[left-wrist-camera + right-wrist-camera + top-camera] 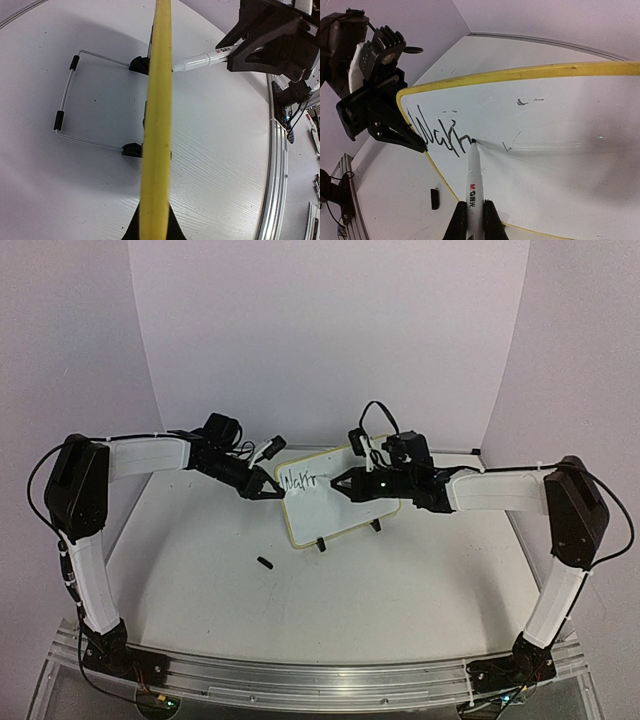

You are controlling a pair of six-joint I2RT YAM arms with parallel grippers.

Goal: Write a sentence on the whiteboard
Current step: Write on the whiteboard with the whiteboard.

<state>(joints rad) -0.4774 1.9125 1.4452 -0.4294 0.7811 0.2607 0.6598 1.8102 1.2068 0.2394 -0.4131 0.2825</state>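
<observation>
The right pincer (474, 227) was pressed together on the barrel of a white marker (472, 175), low in the right wrist view. The pen ran up from between its fingers, and its black tip touched the board right at the end of the last letter. From there the sentence (439, 131) ran back toward the left of that frame. So far it was only one word, something like "Wakr", in black along the top line of the whiteboard (555, 150).

The board stood tilted on the table (200, 570), at the centre of the overhead view between the two arms. The left pincer (268, 490) was clamped on its yellow rim at the edge nearest the first letter, steadying it. In the left wrist view the wire stand (67, 102) and the two black clip feet (137, 64) propped the board from behind. The marker cap (434, 198) lay loose on the table just below the board.

To my eye the writing was under way and well short of done. The next move would need the tip to carry on with the unfinished letter, pressing lightly, so the board didn't rock against the left pincer's hold.
</observation>
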